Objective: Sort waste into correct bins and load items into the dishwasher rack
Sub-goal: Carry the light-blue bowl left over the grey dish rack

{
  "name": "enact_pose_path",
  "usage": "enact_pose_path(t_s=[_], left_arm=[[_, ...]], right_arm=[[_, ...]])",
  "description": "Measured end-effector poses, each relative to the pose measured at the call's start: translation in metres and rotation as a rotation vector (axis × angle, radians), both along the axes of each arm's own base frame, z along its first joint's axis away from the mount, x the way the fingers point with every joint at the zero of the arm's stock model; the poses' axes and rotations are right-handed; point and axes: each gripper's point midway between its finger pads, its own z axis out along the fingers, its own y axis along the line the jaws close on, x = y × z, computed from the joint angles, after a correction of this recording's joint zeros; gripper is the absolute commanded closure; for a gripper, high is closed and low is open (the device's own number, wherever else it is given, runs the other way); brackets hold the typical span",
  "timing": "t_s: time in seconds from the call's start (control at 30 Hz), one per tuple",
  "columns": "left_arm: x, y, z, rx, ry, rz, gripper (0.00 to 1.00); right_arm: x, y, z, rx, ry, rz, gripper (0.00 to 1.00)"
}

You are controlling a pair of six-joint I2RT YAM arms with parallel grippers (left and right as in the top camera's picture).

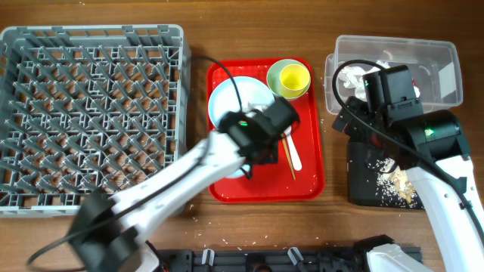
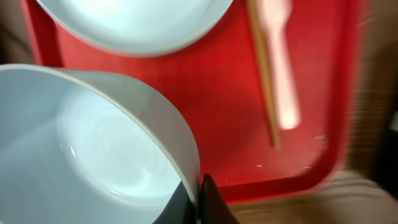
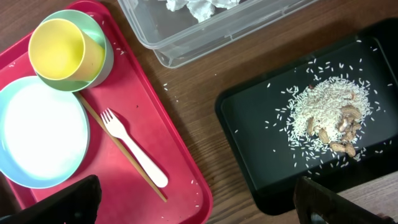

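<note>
Overhead: grey dishwasher rack (image 1: 91, 113) at the left of the bench (image 1: 333, 234), red tray (image 1: 310, 151) in the middle, clear tub (image 1: 439, 57) and black tray (image 1: 363, 181) at the right.
Clear tub: crumpled white tissue (image 1: 352, 79).
Black tray: heaped rice scraps (image 3: 323, 112) with a few brownish bits.
Red tray: pale plate (image 3: 40, 134), yellow cup (image 3: 59, 46) inside green bowl (image 1: 271, 75), fork (image 3: 140, 158) beside chopsticks (image 2: 264, 68).
Left end effector (image 2: 200, 196): pressed together on the rim of the small white bowl (image 2: 93, 155), over the red tray, just beside the plate.
Right end effector (image 3: 199, 208): spread wide, holding nothing, above the bench between red tray and black tray.
</note>
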Motion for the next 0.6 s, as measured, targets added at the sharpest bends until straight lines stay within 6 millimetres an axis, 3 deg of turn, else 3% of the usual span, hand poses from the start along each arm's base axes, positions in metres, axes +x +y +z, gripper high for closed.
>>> enact_pose_path(t_s=[0.1,0.2,0.27,0.5,0.57,0.6], left_arm=[[0.026,0.023,0.057,-0.092,-0.169,-0.061,0.96],[0.058,0.061,0.107,-0.177,-0.327,-0.060,0.96],[0.084,0.098,0.133,-0.249,-0.411,-0.045,0.96],[0.161,0.208,0.161,-0.550,-0.570,0.036,0.96],[0.176,0.232,0.159,-0.664,-0.596,0.018,0.96],[0.176,0.231,0.161,-0.747,-0.595,-0.028,0.96]], right_arm=[[0.000,0.000,0.000,0.000,0.001,0.000,0.00],[0.000,0.000,0.000,0.000,0.000,0.000,0.00],[0.000,0.000,0.000,0.000,0.001,0.000,0.00],[0.000,0.000,0.000,0.000,0.000,0.000,0.00],[0.000,0.000,0.000,-0.001,0.001,0.000,0.00],[0.000,0.000,0.000,-0.001,0.002,0.000,0.00]])
